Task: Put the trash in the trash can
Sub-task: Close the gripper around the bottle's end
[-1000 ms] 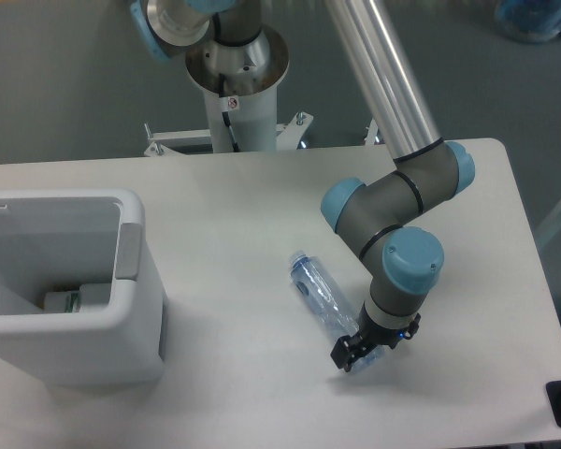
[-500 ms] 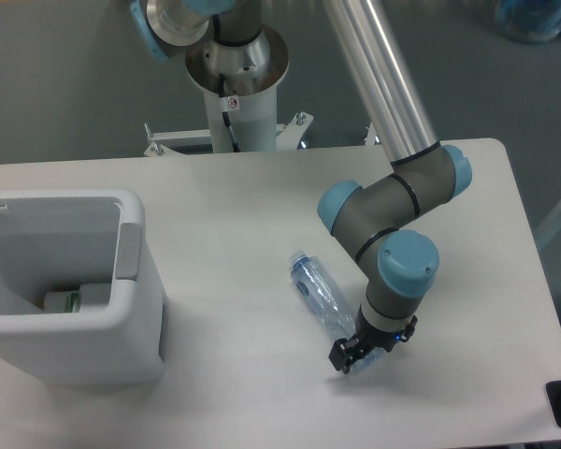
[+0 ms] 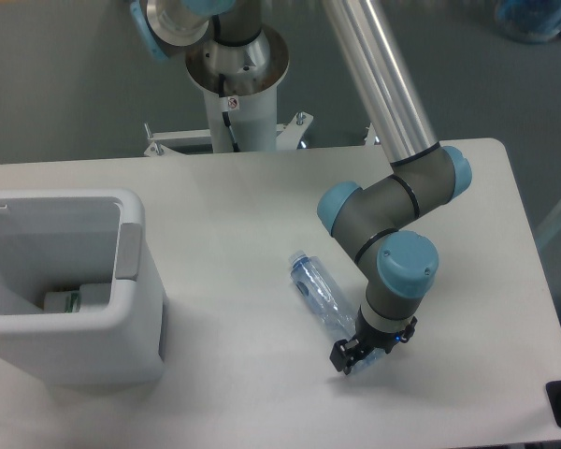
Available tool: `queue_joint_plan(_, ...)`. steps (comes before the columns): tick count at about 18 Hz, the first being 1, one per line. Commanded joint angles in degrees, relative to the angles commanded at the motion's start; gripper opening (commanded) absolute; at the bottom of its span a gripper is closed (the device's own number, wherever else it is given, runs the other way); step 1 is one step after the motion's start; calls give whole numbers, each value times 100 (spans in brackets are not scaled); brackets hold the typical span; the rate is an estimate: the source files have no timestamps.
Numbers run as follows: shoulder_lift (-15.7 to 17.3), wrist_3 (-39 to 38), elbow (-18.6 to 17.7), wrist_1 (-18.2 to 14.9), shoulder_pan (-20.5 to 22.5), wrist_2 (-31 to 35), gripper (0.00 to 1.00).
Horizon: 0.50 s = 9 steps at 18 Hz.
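The bottle (image 3: 321, 296) is seen lying on the tabletop (image 3: 243, 215), its lower end clamped by the end effector (image 3: 357, 354). The wrapper (image 3: 75, 298) is seen inside the bin (image 3: 122, 281) at the left.

You see a white trash can (image 3: 70, 318) with a grey side panel, white-and-green wrapper (image 3: 75, 299) inside, a clear bluish bottle (image 3: 318, 295), a black pincer (image 3: 357, 355), and a pale off-white surface (image 3: 243, 215).

robotics lab, white table (image 3: 243, 206), pedestal-mounted arm (image 3: 393, 112), plain grey floor (image 3: 65, 84)
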Motion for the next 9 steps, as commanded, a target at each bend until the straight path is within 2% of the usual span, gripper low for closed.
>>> queue_joint_plan(5, 0, -35, -9, 18, 0, 18, 85)
queue_joint_plan(9, 0, -44, 0, 26, -18, 18, 79)
